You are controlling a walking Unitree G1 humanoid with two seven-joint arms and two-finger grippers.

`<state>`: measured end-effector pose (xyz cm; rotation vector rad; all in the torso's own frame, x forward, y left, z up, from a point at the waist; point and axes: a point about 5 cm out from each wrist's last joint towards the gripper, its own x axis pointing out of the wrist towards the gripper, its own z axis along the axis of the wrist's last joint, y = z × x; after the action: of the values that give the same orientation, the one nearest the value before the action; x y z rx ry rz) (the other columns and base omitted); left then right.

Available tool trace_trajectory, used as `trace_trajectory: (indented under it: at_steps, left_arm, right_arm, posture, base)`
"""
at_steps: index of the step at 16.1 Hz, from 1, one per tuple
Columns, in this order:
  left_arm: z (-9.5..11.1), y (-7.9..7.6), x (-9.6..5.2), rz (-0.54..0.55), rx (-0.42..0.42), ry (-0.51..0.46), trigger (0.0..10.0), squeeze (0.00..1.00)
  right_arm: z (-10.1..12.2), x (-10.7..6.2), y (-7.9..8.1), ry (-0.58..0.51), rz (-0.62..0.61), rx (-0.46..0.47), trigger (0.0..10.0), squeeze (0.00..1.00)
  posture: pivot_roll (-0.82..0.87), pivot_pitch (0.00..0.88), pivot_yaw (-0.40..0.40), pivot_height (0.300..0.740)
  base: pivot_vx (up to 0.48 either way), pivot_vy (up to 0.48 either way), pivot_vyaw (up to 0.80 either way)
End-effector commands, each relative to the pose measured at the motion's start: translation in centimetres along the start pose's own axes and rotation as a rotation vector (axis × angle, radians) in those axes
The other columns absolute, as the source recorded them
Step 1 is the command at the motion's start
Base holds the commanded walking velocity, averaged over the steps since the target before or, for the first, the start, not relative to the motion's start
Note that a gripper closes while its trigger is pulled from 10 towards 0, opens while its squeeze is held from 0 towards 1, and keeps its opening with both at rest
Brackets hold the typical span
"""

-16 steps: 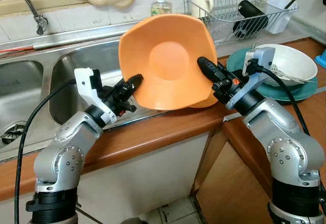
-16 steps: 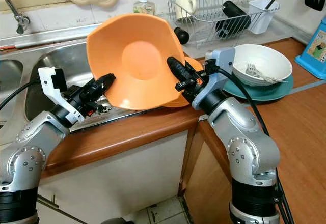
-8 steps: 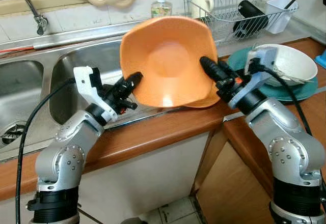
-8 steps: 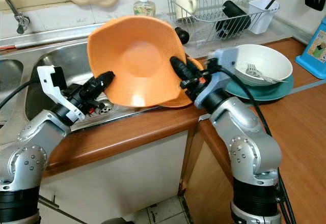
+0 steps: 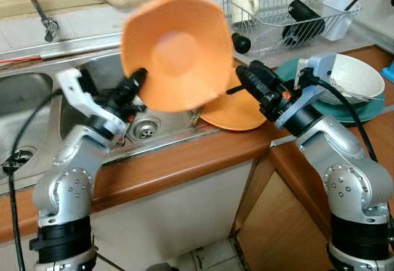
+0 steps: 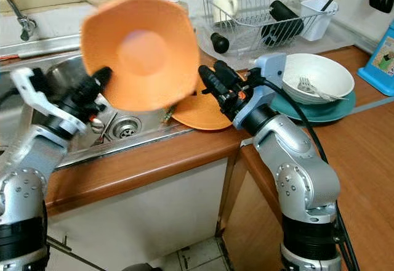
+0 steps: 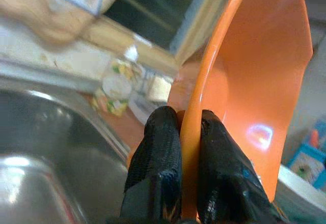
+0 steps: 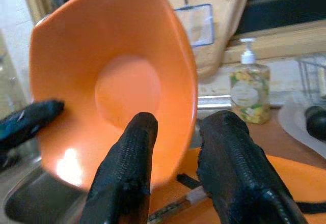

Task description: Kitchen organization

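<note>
A large orange bowl (image 5: 175, 52) is tilted on edge above the right sink basin (image 5: 175, 120), its hollow facing me and blurred. My left gripper (image 5: 136, 80) is shut on the bowl's lower left rim; in the left wrist view the fingers (image 7: 163, 147) pinch the rim (image 7: 204, 86) from both sides. My right gripper (image 5: 245, 72) is open, just right of the bowl and apart from it, above an orange plate (image 5: 237, 108) on the counter. In the right wrist view the bowl (image 8: 112, 81) stands beyond the spread fingers (image 8: 137, 147).
A wire dish rack (image 5: 277, 6) with a mug and a black bottle stands at the back right. A white bowl (image 5: 348, 77) holding a fork sits on a teal plate (image 5: 289, 72). A soap bottle (image 6: 174, 0) and a faucet (image 5: 37, 9) stand behind the sink.
My right gripper has let go of the bowl's right rim. The left gripper has carried the bowl left and up over the sink, uncovering the orange plate.
</note>
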<state>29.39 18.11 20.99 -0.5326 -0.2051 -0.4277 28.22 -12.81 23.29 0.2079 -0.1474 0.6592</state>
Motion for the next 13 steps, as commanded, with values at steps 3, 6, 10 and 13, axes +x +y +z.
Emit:
trace_trajectory:
  at_steps: [3, 6, 10, 13]
  left_arm:
    - [2.3, 2.2, 0.1, 0.152, 0.109, -0.094, 0.0, 0.00]
    - [3.7, 4.2, 0.3, 0.266, 0.251, -0.096, 0.0, 0.00]
    - [3.2, 8.5, 1.0, 0.509, 0.462, 0.112, 0.0, 0.00]
    - [2.1, 9.7, 2.0, 0.523, 0.484, 0.168, 0.0, 0.00]
  right_arm:
    - [0.4, 0.0, 1.1, 0.027, 0.088, -0.066, 10.0, 0.00]
    - [-0.3, -0.3, 1.1, 0.118, 0.095, -0.159, 10.0, 0.00]
    - [-1.1, -0.3, 1.5, 0.192, 0.133, -0.219, 10.0, 0.00]
    - [-1.4, -0.4, 1.8, 0.222, 0.156, -0.245, 10.0, 0.00]
  posture:
    - [-0.11, 0.000, 0.077, 0.740]
    - [-0.11, 0.000, 0.074, 0.740]
    - [-0.11, 0.000, 0.066, 0.740]
    - [-0.13, 0.000, 0.074, 0.740]
  base:
    - [0.000, 0.000, 0.00]
    - [0.000, 0.000, 0.00]
    - [0.000, 0.000, 0.00]
    - [0.000, 0.000, 0.00]
